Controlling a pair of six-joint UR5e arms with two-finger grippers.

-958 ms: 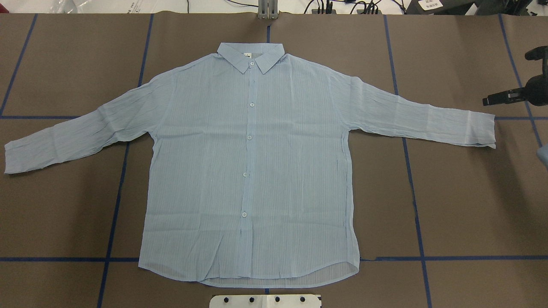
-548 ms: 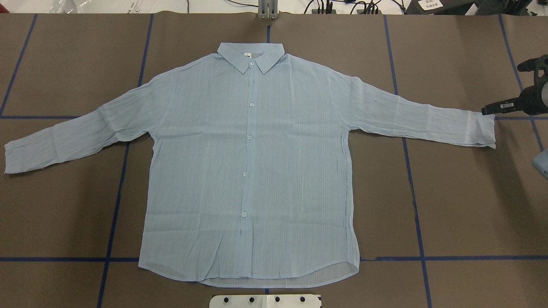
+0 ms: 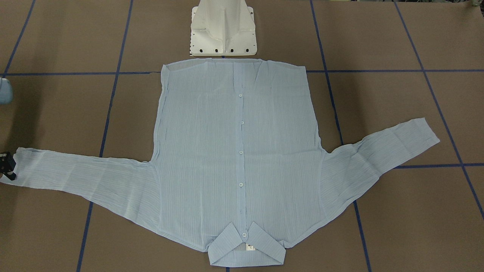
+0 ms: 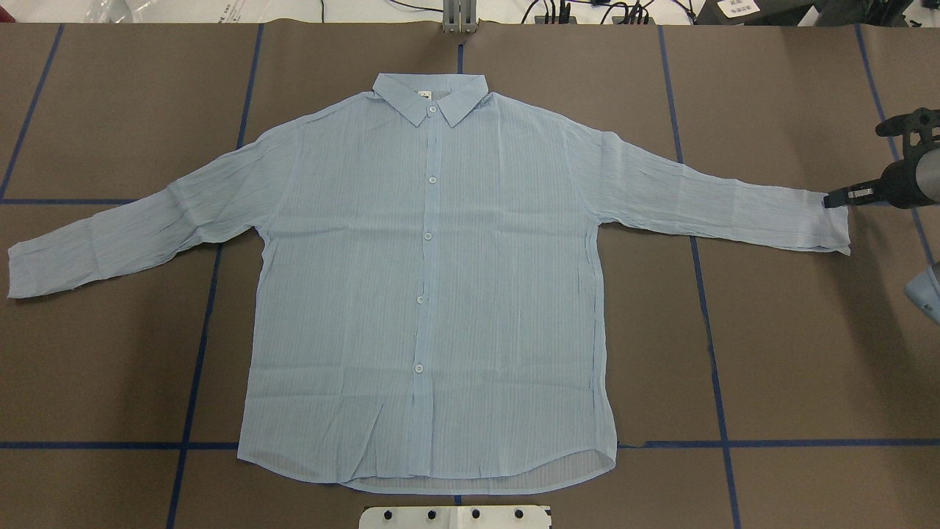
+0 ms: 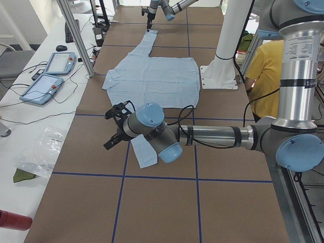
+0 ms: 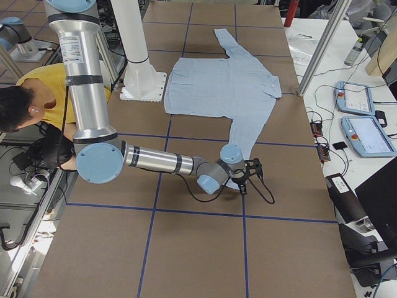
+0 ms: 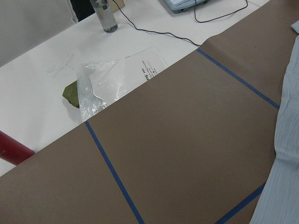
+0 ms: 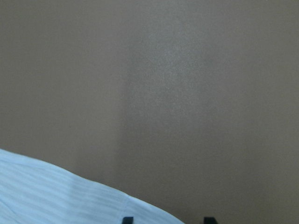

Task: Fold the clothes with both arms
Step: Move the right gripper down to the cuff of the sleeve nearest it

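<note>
Right tool (image 4: 836, 198) has closed in on shirt (image 4: 433, 294) cuff (image 4: 826, 224) at 3 o'clock, jaws apart, nothing held. Left tool (image 5: 109, 130): raised, empty; can't tell how far it's open. Next: pinch cuff, fold sleeve in.

Brown-covered bench (image 7: 177, 140) is filling most of the frame, with blue tape lines (image 7: 112, 169) crossing it. A pale blue striped shirt (image 7: 286, 154) is lying along the right edge. Beyond, a clear plastic bag (image 7: 114, 77), a bottle (image 7: 105, 16) and a black cable (image 7: 154, 31) are resting on a white surface (image 7: 37, 46).
</note>
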